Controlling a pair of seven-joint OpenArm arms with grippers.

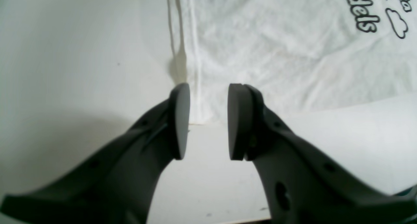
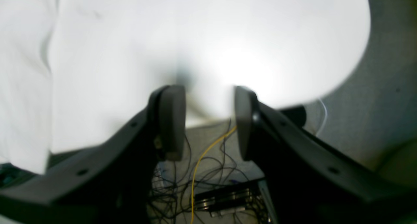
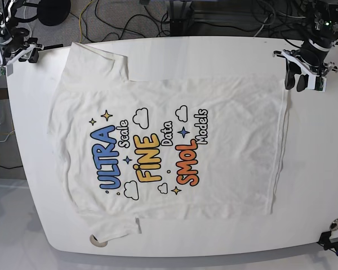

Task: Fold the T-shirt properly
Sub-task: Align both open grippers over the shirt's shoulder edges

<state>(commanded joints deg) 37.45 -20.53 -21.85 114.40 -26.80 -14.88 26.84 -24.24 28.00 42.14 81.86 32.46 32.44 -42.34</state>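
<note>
lying flat and print-up across the middle of the table [image 3: 321, 185]: the shirt [image 3: 225, 107], collar to the left, hem to the right, sleeves at the far-left and near-left corners, print reading sideways. nothing folded yet, so judging this as the very start, the reaching for first grips. hovering at the far right, just beside the hem's far corner: the left gripper [image 1: 208, 121], jaws parted and gripping nothing, with the hem corner showing between the pads in the wrist view, apparently a little beyond them. waiting at the far left, off the table's corner and apart from the sleeve: the right gripper [image 2: 208, 121], jaws likewise parted and empty, looking down past the table edge at cables [image 2: 202, 172] on the floor. calling next, probably, for lowering the left gripper onto the hem corner and pinching only the cloth, not the tabletop; and bringing the right gripper in over the far sleeve or shoulder, so both ends of the far edge lift together for a lengthwise fold toward the near side.
</note>
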